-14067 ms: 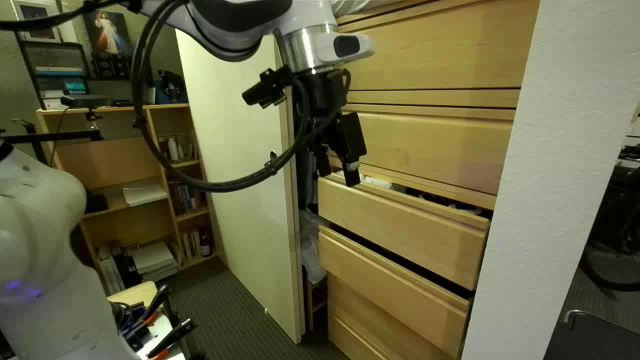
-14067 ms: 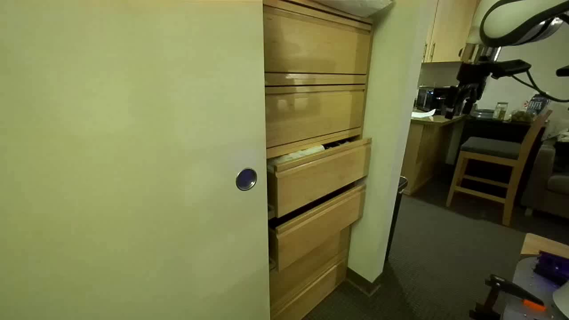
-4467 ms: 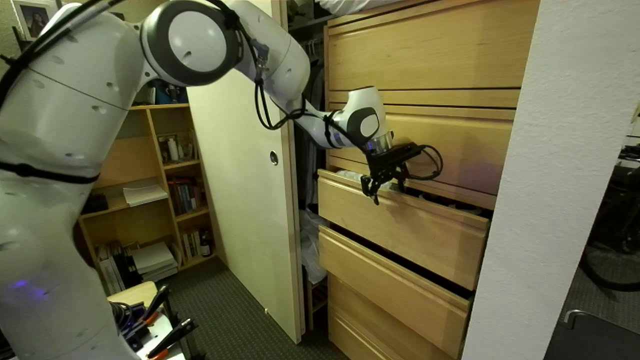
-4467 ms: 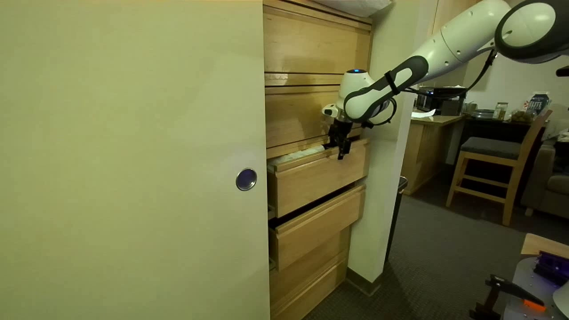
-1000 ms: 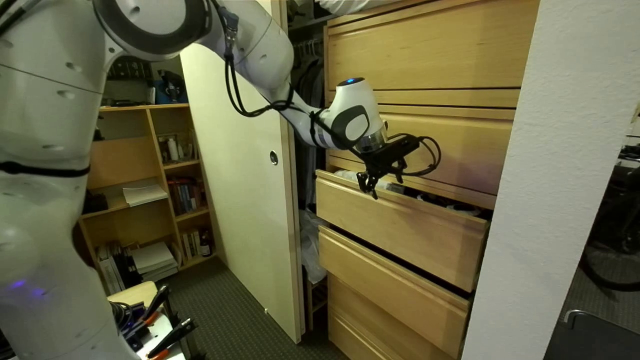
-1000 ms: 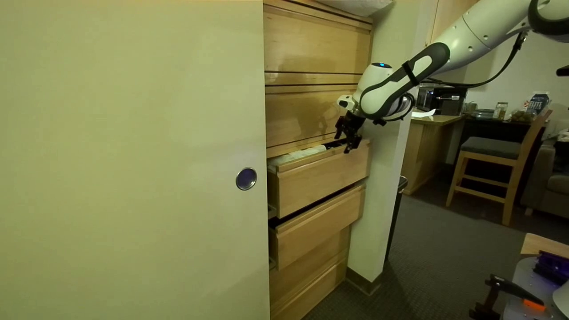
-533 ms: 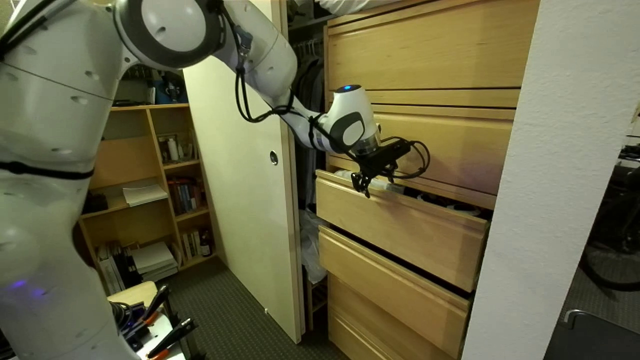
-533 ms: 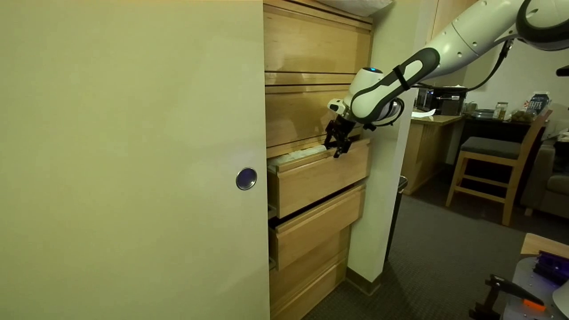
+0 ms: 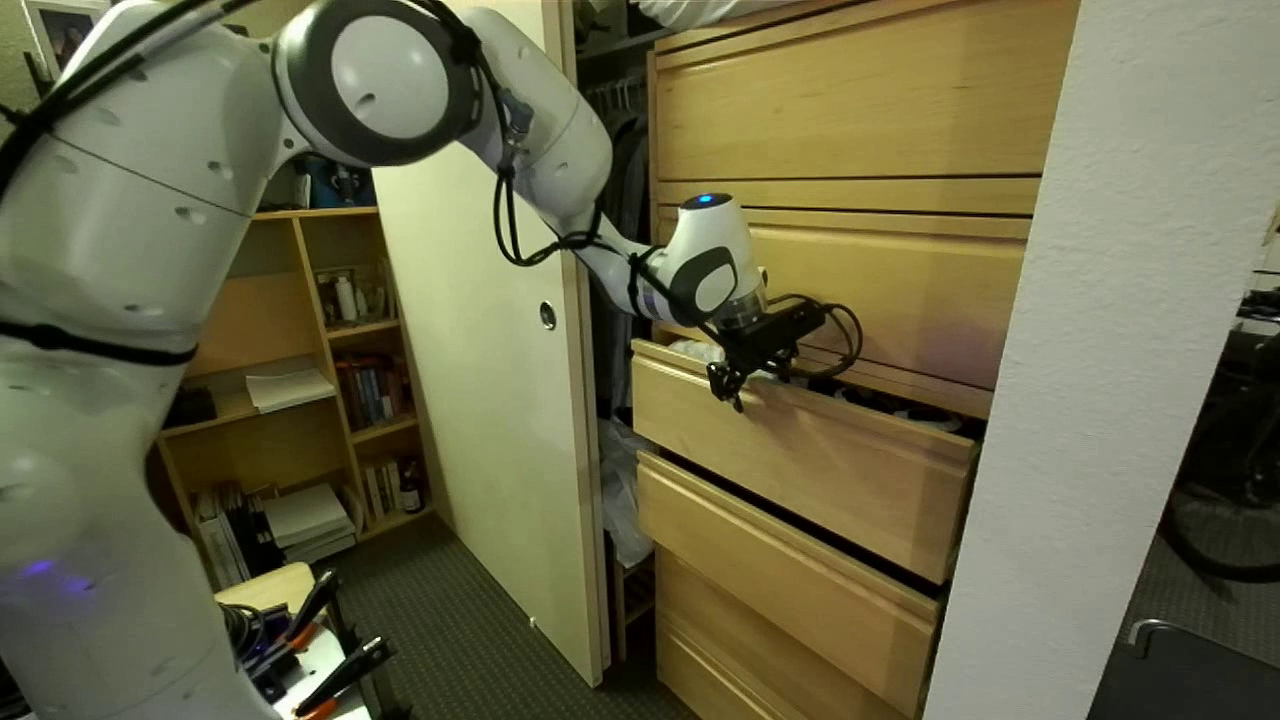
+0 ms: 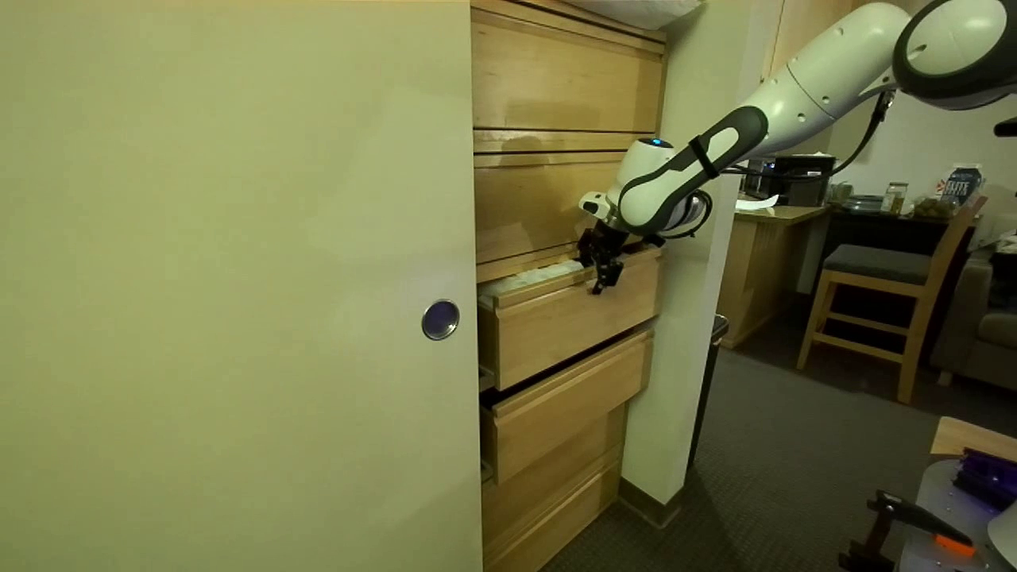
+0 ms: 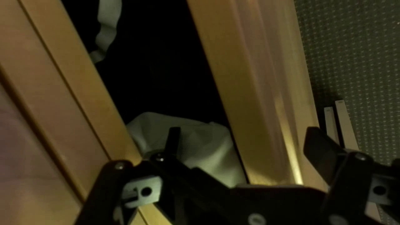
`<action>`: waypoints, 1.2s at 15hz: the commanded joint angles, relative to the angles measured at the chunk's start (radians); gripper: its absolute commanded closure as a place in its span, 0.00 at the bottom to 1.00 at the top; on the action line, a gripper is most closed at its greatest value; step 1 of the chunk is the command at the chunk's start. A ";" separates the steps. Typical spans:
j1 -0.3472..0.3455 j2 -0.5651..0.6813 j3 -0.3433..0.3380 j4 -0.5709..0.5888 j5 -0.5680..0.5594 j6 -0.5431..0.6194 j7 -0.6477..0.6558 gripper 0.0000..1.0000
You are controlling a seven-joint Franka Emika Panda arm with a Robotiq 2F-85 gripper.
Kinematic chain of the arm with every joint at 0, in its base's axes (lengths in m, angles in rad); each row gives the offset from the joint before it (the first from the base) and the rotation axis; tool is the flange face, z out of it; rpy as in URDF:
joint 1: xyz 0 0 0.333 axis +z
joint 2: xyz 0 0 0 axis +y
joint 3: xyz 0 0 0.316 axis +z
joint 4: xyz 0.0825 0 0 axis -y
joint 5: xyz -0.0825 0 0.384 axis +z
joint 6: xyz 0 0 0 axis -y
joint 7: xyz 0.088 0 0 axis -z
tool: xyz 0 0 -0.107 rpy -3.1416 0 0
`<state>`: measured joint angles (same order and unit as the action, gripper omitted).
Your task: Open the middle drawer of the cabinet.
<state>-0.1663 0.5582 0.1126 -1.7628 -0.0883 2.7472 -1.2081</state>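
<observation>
The cabinet (image 9: 860,110) is light wood with stacked wide drawers; it shows in both exterior views (image 10: 568,75). The middle drawer (image 9: 800,455) stands partly pulled out, with white cloth and dark things inside; it also shows in an exterior view (image 10: 572,330). My gripper (image 9: 728,388) is at its top edge, also in an exterior view (image 10: 596,274). In the wrist view my open gripper (image 11: 243,137) straddles the drawer's front board (image 11: 237,78). One finger is over the inside above white cloth (image 11: 193,143), the other outside the front. Contact cannot be told.
The drawer below (image 9: 790,580) is also partly out. A pale door panel (image 9: 480,400) stands left of the cabinet in an exterior view, and a white wall (image 9: 1080,400) stands right of it. A bookshelf (image 9: 300,340) is behind the arm.
The arm has come from away from the cabinet to the drawer. In the last second the gripper has moved down onto the front board's top edge. The drawer has shifted at most slightly.
</observation>
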 commanded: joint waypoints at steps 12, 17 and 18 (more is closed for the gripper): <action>0.035 -0.122 -0.133 -0.125 -0.166 -0.108 0.044 0.00; 0.032 -0.187 -0.138 -0.172 -0.192 -0.171 0.022 0.00; 0.031 -0.200 -0.139 -0.182 -0.194 -0.183 0.017 0.00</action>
<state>-0.1296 0.4385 -0.0202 -1.8632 -0.2519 2.6024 -1.1692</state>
